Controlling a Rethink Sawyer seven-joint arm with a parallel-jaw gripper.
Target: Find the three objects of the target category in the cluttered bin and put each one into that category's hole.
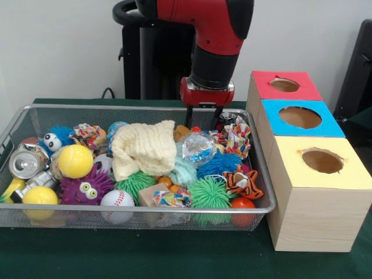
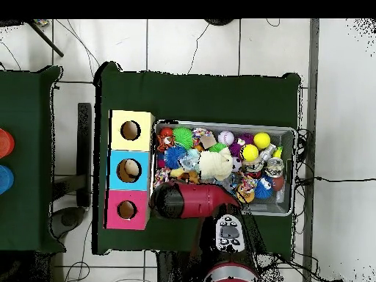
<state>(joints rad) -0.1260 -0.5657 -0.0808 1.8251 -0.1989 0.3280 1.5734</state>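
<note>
Front view, nearest rim first: wire basket (image 1: 174, 209) sits on the green table (image 1: 116, 256), packed nearly full. Near row, left to right: 1 yellow ball (image 1: 39, 196), 1 purple furry toy w/ eyes (image 1: 86, 186), 1 baseball (image 1: 117, 199), 1 speckled rope bundle (image 1: 170, 198), 1 green spiky ball (image 1: 209, 193), 1 red-orange ball (image 1: 242, 204) against the right-hand wall.

Mid row: 1 silver can (image 1: 27, 163) by the left wall, a 2nd yellow ball (image 1: 75, 160), 1 cream waffle cloth (image 1: 144, 149) heaped in the middle, 1 tiger toy (image 1: 243, 181), 1 clear crinkly ball (image 1: 197, 146).

Far row: 2nd rope bundle (image 1: 88, 135) at left, 3rd rope bundle (image 1: 237, 137) at right, close to the far right corner. So 3 bundles counted, all in the basket (well apart from each other).

Gripper (image 1: 203, 118) hangs just inside the far rim, between the cloth and the 3rd bundle, fingers wide open w/ nothing between them.

Right of the basket, touching or just beside its wall: 3 wooden boxes w/ round holes, yellow top (image 1: 321, 163) nearest, blue top (image 1: 302, 118), red top (image 1: 285, 85) farthest. Little free room inside the basket; bare table along the near edge.
</note>
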